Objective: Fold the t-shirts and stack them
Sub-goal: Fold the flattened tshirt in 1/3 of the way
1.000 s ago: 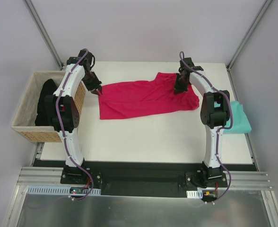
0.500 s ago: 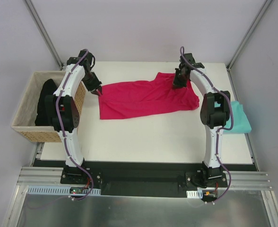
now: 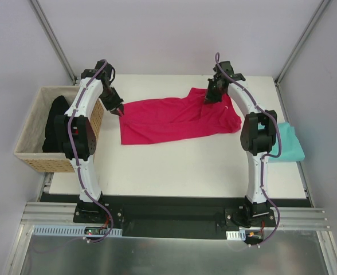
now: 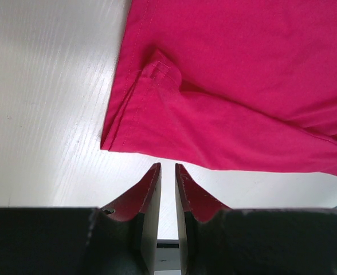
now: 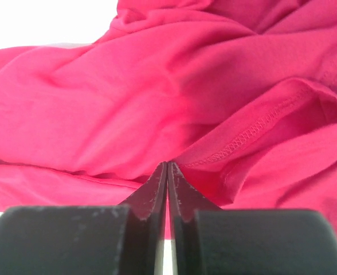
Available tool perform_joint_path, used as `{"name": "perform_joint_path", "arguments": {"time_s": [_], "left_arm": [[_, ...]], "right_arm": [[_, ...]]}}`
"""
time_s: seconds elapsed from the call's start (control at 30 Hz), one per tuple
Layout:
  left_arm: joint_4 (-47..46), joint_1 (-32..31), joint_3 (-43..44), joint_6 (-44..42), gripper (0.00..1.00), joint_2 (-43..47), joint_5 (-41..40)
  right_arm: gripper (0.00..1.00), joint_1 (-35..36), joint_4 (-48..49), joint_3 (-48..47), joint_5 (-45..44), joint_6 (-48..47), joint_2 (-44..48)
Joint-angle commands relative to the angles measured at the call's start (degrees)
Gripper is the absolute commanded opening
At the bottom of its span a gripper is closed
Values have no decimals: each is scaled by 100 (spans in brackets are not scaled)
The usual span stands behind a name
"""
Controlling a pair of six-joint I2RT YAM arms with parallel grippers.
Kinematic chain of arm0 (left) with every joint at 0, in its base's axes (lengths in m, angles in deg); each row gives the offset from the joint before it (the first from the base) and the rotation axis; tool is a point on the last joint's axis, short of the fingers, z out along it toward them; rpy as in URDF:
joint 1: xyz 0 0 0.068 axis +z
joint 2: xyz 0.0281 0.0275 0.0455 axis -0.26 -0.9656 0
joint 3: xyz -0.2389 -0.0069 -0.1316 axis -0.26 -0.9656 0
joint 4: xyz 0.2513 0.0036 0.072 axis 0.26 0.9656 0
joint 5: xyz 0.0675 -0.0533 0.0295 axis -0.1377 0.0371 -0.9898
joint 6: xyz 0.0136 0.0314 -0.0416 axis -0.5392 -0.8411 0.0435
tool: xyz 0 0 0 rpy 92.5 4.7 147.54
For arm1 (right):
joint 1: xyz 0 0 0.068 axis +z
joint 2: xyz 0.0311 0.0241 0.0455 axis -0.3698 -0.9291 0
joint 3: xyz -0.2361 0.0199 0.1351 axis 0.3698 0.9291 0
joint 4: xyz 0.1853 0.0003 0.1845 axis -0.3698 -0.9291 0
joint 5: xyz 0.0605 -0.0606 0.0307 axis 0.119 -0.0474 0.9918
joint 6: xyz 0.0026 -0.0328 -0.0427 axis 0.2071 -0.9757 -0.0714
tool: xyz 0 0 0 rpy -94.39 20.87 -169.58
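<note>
Crimson-pink t-shirt (image 3: 174,120), partly folded with its near side turned over lengthwise, lies across the far half of the surface (image 3: 174,166), its long side running left to right between the two arms. Its left end is fairly flat, with a doubled hem corner. Its right end is rumpled into ridges, so it probably needs smoothing before a clean fold can be made.

Each arm stands at one end of the shirt, which suits pulling the cloth taut or lifting both ends together. The left fingers (image 4: 142,197) sit just short of the left hem corner, parted by a narrow slit with nothing in it and bare surface showing through. I judge they are lined up to take that corner. The right fingers (image 5: 154,195) are pressed tight together, their tips down among the folds beside a stitched hem. Whether a thin fold is nipped between them cannot be told.

The teal t-shirt (image 3: 289,146) lies well apart at the right edge of the surface, partly hidden behind the right arm (image 3: 259,132). It has a compact shape and looks set aside as the place for the stack, though its folds cannot be made out. Off the left side stands a wicker basket (image 3: 39,162) with dark cloth (image 3: 57,123) in it, just beside the left arm
</note>
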Motion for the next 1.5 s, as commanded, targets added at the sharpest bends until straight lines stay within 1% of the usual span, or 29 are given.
{"name": "perform_joint_path", "arguments": {"time_s": [0.0,0.03,0.07,0.13,0.27,0.37,0.4,0.5,0.53,0.57,0.63,0.67,0.7,0.77,0.8,0.9,1.0,1.2,1.47], "left_arm": [[169,46,105,-93,15,12,111],[169,46,114,-93,15,3,129],[169,46,114,-102,15,12,129],[160,46,114,-93,15,3,129],[169,46,114,-93,15,21,138],[169,46,114,-102,15,21,138],[169,46,114,-102,15,30,138],[169,46,105,-102,15,38,120],[160,46,105,-111,15,38,120],[169,37,114,-102,15,30,138],[169,46,131,-111,15,21,155],[160,46,149,-111,15,4,173],[169,46,158,-111,15,12,173],[169,46,167,-120,15,12,199],[169,46,167,-128,15,21,208],[169,46,123,-128,15,38,243],[169,46,96,-137,15,30,270],[178,46,70,-137,15,100,226],[222,46,79,-76,15,65,208]], "right_arm": [[14,30,-11,-377,250,-94,-102],[29,30,-28,-413,320,-120,-120],[36,39,-46,-431,330,-138,-129],[47,39,-37,-440,321,-156,-112],[49,13,-37,-448,119,-287,20],[49,-40,-125,-405,-188,-375,169],[49,-75,-160,-352,-433,-384,213],[48,-172,-108,192,-724,-341,555],[48,-189,6,611,-786,-314,783],[48,-216,59,798,-847,-288,889],[44,-251,234,1220,-1015,-174,1127],[41,-251,296,1596,-1189,-130,1363],[34,-260,349,1747,-1295,-103,1452],[26,-260,411,2116,-1375,-7,1689],[18,-251,420,2214,-1445,11,1734],[10,-260,402,2504,-1585,99,1866],[8,-277,323,2628,-1682,134,1831],[2,-506,156,2864,-1806,503,1787],[1,-874,51,2874,-2069,793,1646]]}}
